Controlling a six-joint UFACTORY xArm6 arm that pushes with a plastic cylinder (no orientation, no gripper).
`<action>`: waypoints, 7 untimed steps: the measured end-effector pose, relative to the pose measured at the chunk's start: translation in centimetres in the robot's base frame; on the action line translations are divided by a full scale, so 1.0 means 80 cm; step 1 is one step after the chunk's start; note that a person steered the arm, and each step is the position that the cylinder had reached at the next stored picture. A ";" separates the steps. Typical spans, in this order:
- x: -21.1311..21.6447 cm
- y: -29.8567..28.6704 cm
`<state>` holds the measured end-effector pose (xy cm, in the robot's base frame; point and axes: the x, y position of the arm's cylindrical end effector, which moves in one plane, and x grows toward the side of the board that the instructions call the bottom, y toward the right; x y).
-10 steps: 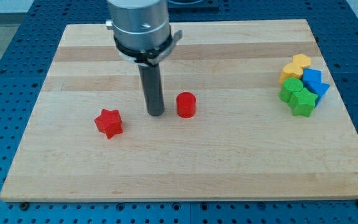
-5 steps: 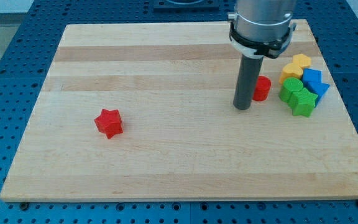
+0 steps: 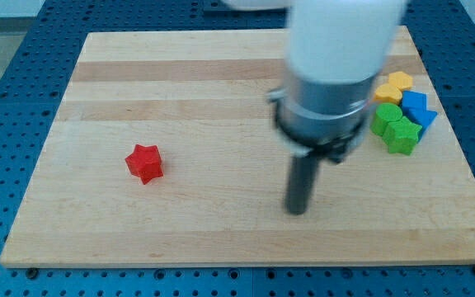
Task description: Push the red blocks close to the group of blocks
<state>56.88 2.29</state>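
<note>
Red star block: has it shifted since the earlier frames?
No. The red star block sits at the same spot on the wooden board, far left of my tip.

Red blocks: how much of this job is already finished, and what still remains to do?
Possibly half done: the red cylinder is not visible now, so I cannot confirm that it sits by the group. That group, yellow block, blue block and green blocks, lies at the view's right. My tip touches no block, below and left of the group. Left: the red star block, far off at the view's left.
</note>
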 end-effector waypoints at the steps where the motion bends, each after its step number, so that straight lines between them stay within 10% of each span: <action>1: 0.006 -0.140; 3: -0.027 -0.339; 6: -0.113 -0.082; 7: -0.107 -0.158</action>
<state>48.30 -10.37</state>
